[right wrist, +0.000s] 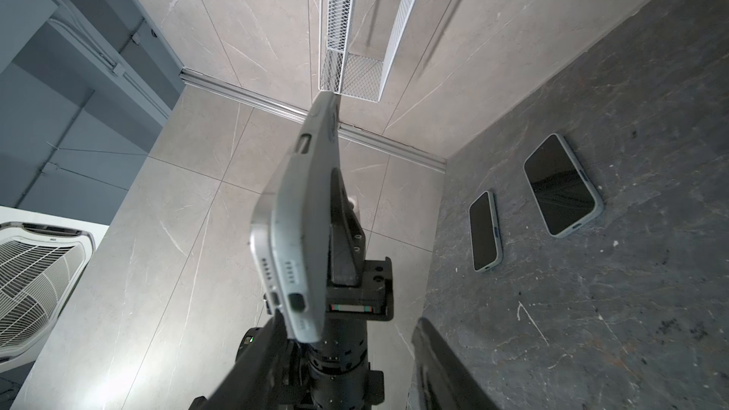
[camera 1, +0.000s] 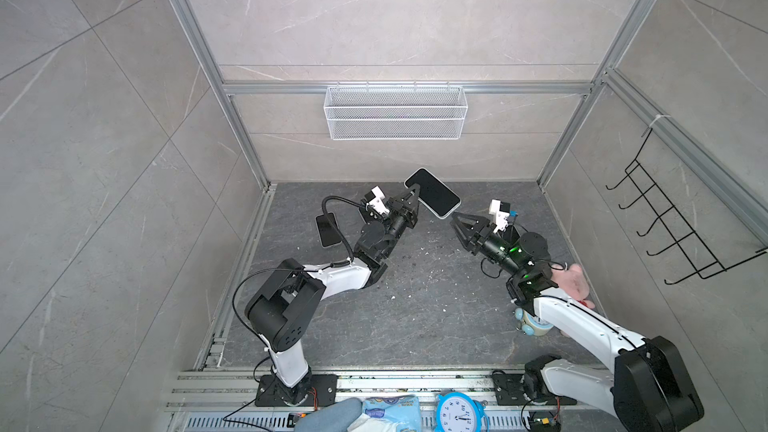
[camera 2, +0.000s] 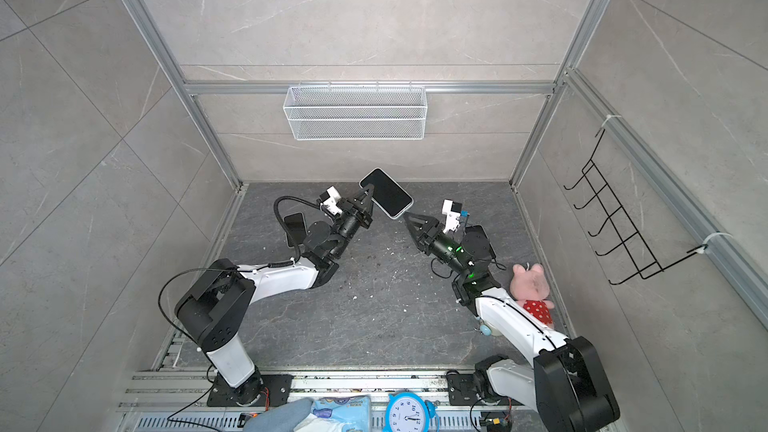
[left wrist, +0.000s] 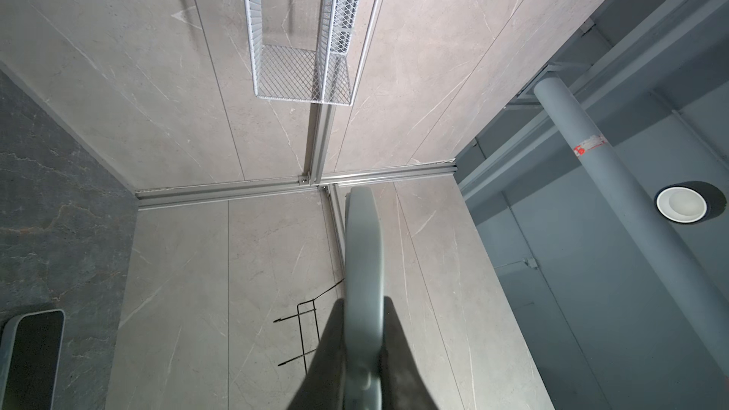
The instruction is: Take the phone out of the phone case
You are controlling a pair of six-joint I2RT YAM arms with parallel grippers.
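Our left jaws are clamped on the phone case (right wrist: 311,211), held above the table (camera 1: 415,326), the phone (camera 1: 432,192) mostly seated though one bottom corner looks peeled free, and our right jaws stand half open beside that corner, apparently gripping nothing.

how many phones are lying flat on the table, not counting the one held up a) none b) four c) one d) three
d: the right wrist view shows one phone and another phone lying screen-up on the table, and the left wrist view a third, while the left gripper holds the cased phone aloft.
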